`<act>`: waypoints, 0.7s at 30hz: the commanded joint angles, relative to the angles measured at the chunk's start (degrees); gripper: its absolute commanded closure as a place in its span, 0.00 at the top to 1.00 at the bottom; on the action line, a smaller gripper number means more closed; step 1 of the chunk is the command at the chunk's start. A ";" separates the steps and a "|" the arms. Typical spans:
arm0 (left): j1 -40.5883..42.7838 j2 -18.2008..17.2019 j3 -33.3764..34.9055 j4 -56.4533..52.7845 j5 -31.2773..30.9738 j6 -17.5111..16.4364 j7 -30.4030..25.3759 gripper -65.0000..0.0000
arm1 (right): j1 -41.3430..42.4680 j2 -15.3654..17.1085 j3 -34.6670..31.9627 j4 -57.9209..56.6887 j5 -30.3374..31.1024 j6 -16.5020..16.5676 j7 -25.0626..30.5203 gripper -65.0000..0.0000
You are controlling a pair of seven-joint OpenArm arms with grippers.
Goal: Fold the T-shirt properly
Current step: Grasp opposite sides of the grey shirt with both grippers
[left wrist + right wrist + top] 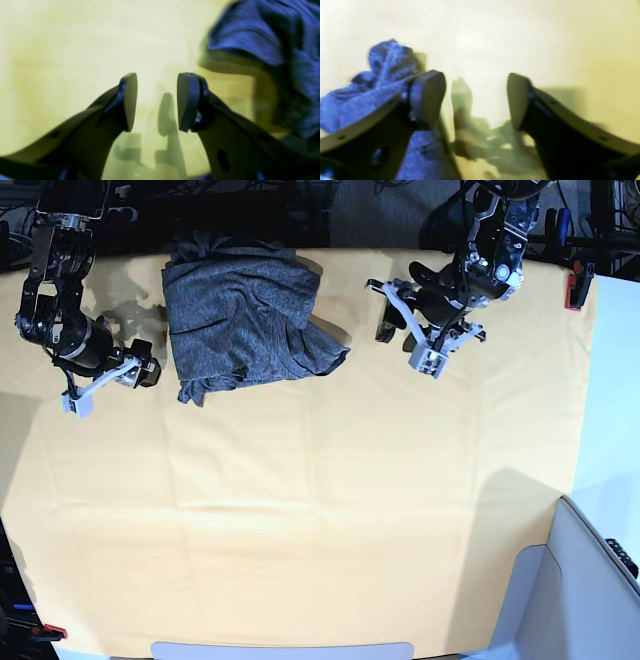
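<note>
1 T-shirt (245, 315), crumpled | 1 yellow cloth (320, 530) | 2 end effectors: L (157, 101) spread, R (476, 100) spread, both empty

The base view looks straight down from well above, the wrist views close past their jaws, all sharing the shirt (245, 310) at 11 o'clock.

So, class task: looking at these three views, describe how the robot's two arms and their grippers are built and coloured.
Both arms are mostly black, jointed segments with cables along them. In the base view, the left gripper and right gripper have light grey or white finger brackets. The wrist views show long dark fingers with small holes, each ending in a flat, rounded pad.
</note>
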 commanded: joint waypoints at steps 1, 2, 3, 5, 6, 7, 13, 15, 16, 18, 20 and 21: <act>0.00 -0.43 -0.21 1.23 -0.22 0.00 -0.87 0.40 | 1.58 1.55 0.42 -0.64 2.81 0.22 0.62 0.72; 0.27 -0.43 -0.21 1.23 -0.22 0.00 -0.87 0.40 | 1.93 1.82 0.25 -1.95 5.01 0.22 0.54 0.75; 0.62 -0.43 -0.21 1.23 -0.22 0.00 -0.87 0.40 | 2.28 1.99 0.25 -3.45 7.64 0.22 0.54 0.79; 0.62 -0.43 -0.21 1.23 -0.22 0.00 -0.78 0.40 | 2.72 2.52 0.25 -5.82 11.86 0.30 0.45 0.85; 0.62 -0.43 -0.21 1.23 -0.22 0.00 -0.61 0.40 | 2.99 2.96 0.25 -6.61 13.53 0.30 0.01 0.87; 0.62 -0.43 -0.21 1.23 -0.22 0.00 -0.43 0.40 | 3.16 3.22 0.25 -7.58 15.20 0.30 -0.78 0.88; 1.94 -0.43 -0.21 1.67 -0.31 0.00 -0.34 0.40 | 3.95 3.13 0.42 -11.71 20.21 8.04 -5.18 0.88; 2.82 0.54 -0.13 1.67 -0.31 0.00 -0.25 0.40 | 3.95 3.05 0.25 -12.24 19.69 8.74 -5.44 0.88; 3.26 0.98 -0.13 1.67 -0.31 0.00 -0.25 0.40 | 3.95 2.43 0.16 -12.24 19.34 8.92 -5.53 0.88; 3.78 1.24 -0.13 1.67 -0.39 0.00 -0.25 0.40 | 3.95 1.82 0.16 -12.06 18.54 9.01 -5.62 0.88; 4.66 2.29 -0.04 1.67 -0.39 -0.09 0.18 0.40 | 3.95 1.46 0.07 -11.98 17.66 9.01 -5.62 0.88; 5.10 2.73 -0.04 1.67 -0.39 -0.09 1.24 0.40 | 3.95 1.38 0.07 -11.98 17.40 9.01 -5.62 0.88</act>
